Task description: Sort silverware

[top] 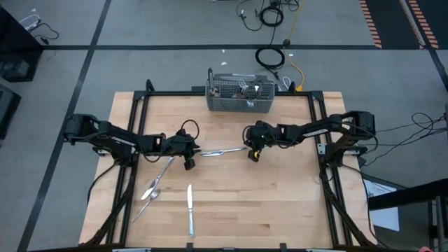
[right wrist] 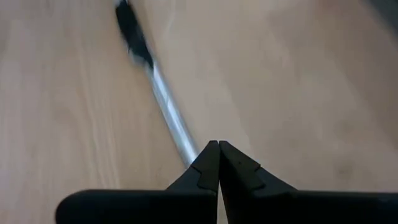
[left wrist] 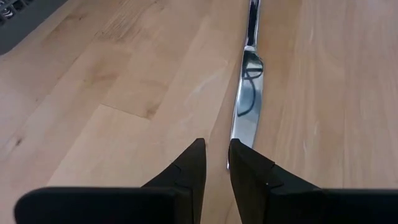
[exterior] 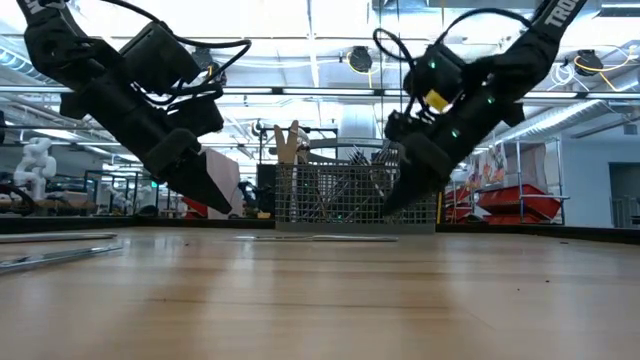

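A table knife lies flat on the wooden table between my two grippers. Its blade points at my left gripper and its handle at my right. My left gripper hovers just off the blade tip with a narrow gap between its fingers and nothing in it. My right gripper is shut and stands a little above the handle's end. In the low view both fingertips are clear of the tabletop and the knife rests on it.
The grey wire-mesh basket stands at the table's far edge with several pieces of silverware in it. A knife and a fork lie near the front left, and another knife lies near the front edge.
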Robot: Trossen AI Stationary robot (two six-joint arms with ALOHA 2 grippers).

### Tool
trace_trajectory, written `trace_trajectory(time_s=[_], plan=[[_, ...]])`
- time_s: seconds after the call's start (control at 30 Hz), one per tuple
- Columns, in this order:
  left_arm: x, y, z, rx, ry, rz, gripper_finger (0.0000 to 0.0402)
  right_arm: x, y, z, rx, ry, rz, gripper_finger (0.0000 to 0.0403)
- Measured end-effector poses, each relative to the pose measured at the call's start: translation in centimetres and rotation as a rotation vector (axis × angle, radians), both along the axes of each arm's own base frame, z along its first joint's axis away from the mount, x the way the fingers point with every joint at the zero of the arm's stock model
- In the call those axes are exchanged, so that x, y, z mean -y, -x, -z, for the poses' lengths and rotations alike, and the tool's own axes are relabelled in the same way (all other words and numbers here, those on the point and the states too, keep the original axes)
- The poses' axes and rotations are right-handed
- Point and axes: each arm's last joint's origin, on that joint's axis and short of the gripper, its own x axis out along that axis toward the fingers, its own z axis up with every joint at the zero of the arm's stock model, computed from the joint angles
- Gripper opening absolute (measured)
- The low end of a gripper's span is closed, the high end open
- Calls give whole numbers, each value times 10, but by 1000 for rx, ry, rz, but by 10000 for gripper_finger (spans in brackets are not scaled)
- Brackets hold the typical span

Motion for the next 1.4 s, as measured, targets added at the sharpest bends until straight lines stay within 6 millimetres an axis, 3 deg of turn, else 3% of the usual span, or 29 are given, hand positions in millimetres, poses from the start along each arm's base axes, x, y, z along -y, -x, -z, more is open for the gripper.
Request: trace_trajectory(time_s=[0.47,0.73,1.3,1.4], plan=[[0,0,0,2,0,0,77,-4,13,15,-31,-7,-29,0],[0,0,0,5,0,0,77,-3,10,13,8,10,-37,0],[0,-1,-1,9,2,1,77,-3,5,31,-7,-40,-28,0],[3,-2,-2,26,57,88,77,-3,5,31,-8,-46,-23,0]])
